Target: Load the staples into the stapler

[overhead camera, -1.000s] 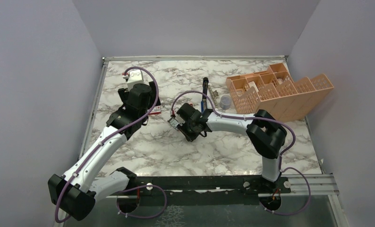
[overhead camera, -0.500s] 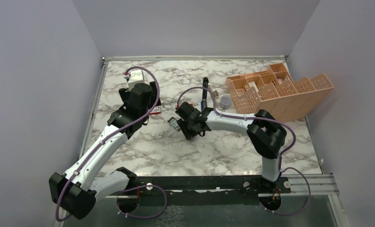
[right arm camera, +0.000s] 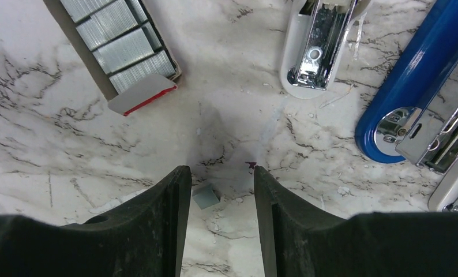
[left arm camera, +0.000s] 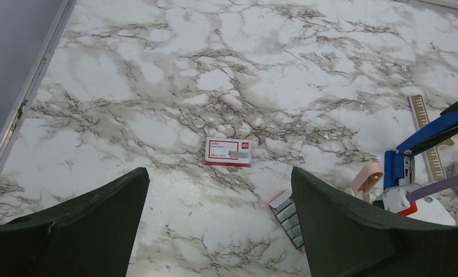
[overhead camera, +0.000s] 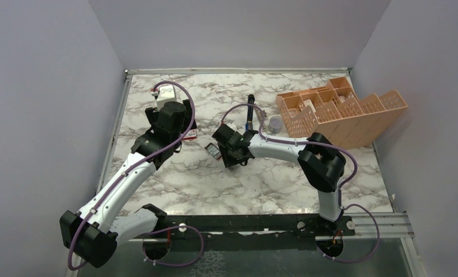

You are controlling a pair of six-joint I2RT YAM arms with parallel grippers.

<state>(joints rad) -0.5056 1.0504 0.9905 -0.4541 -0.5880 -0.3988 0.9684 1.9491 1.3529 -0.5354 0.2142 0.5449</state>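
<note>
Staples [right arm camera: 126, 52], silvery-grey strips in dark tray [right arm camera: 77, 49]; left jaws wide, right jaws narrow, empty

Rows of silvery-grey staples [right arm camera: 120, 49] sit packed in their slim dark tray [right arm camera: 77, 46]. The tray lies flat on the marble worktop [right arm camera: 71, 144] with its red-and-white end flap folded out. One short grey strip [right arm camera: 206, 196] lies loose on the worktop, near the flap end of the tray. A little way off, the blue stapler [right arm camera: 420, 75] lies swung open, with its glossy rounded arm parted from the chrome magazine [right arm camera: 440, 138] exposed alongside.
</note>
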